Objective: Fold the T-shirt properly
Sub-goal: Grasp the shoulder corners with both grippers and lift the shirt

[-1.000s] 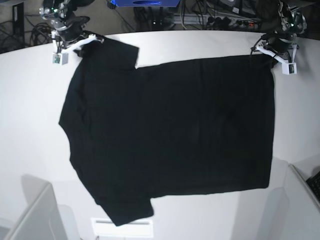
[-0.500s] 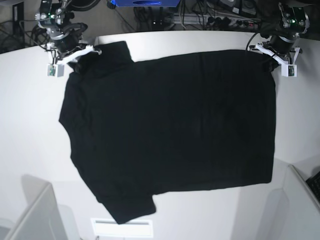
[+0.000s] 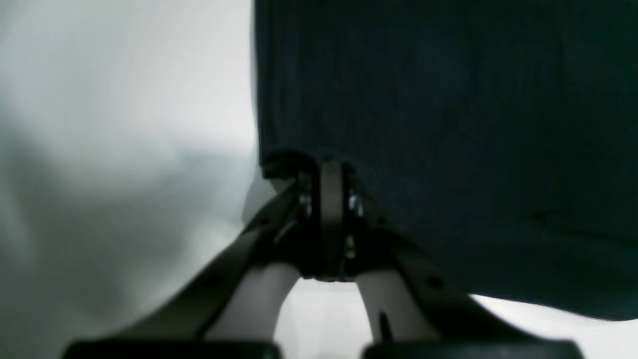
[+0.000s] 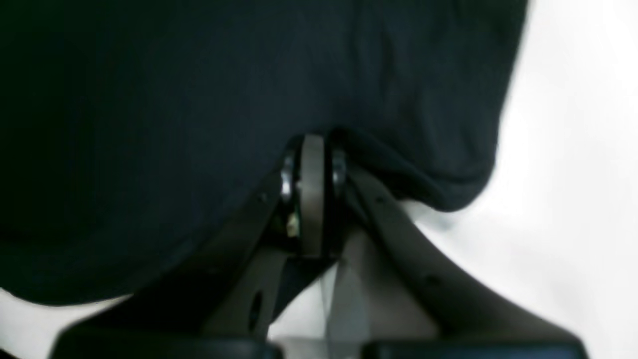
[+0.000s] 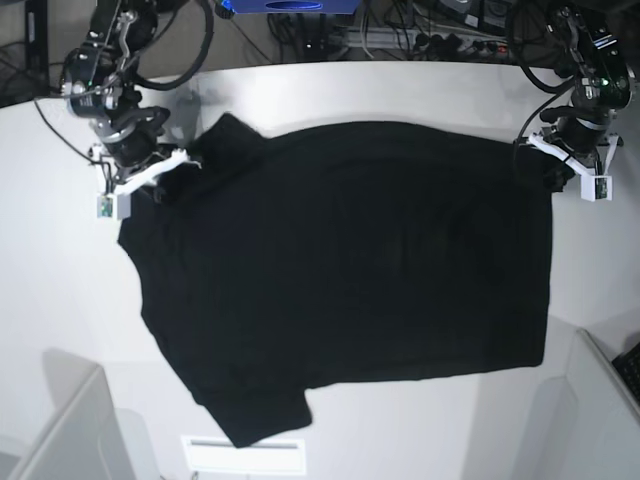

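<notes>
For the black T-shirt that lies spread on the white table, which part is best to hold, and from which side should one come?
Probably the far edge of the T-shirt, at its two outer corners, coming from the table's far side. The cloth lies flat, so only an edge offers a pinch. The right tool and left tool are shut on it there.

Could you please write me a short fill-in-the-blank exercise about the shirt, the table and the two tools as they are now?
1. The large short-sleeved cloth T-shirt lying on the table is plain ____ on the side facing up.
2. The table under it is ____ in colour.
3. The left tool and the right tool are both ____ on the shirt's far edge.

Missing words: black; white; shut
</notes>
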You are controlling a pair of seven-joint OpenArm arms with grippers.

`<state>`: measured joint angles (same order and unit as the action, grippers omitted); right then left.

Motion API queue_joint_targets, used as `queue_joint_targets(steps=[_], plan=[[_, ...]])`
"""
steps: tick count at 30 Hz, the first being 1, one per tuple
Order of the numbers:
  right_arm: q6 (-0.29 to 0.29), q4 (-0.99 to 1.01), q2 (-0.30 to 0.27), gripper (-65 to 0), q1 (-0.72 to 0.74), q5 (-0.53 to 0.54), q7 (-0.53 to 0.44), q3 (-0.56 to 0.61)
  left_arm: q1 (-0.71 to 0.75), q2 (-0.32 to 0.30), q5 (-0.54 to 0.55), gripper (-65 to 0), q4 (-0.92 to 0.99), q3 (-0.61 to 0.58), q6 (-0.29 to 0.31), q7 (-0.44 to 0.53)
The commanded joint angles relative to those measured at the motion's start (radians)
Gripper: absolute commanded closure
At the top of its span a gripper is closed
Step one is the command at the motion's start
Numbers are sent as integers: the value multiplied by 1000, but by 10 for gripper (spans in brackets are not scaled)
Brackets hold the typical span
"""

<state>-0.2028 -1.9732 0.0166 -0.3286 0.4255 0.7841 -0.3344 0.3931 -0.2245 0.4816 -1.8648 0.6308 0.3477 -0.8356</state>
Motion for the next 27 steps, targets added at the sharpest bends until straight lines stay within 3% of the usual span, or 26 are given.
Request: queue_joint_targets(steps=[1, 7, 14, 27], plan=[[-4, -13, -7, 0, 24, 8, -7, -4, -18, -13, -11, 0, -14, 2, 3, 19], [-2, 65, -7, 0, 164, 8, 53, -2, -85, -9, -99, 0, -12, -1, 3, 19], [-2, 208, -30, 0, 291, 8, 53, 8, -158, -9, -166, 0, 57, -2, 3, 19], [-2, 409, -33, 0, 452, 8, 47, 8, -270, -17, -172, 0, 166, -2, 3, 17]])
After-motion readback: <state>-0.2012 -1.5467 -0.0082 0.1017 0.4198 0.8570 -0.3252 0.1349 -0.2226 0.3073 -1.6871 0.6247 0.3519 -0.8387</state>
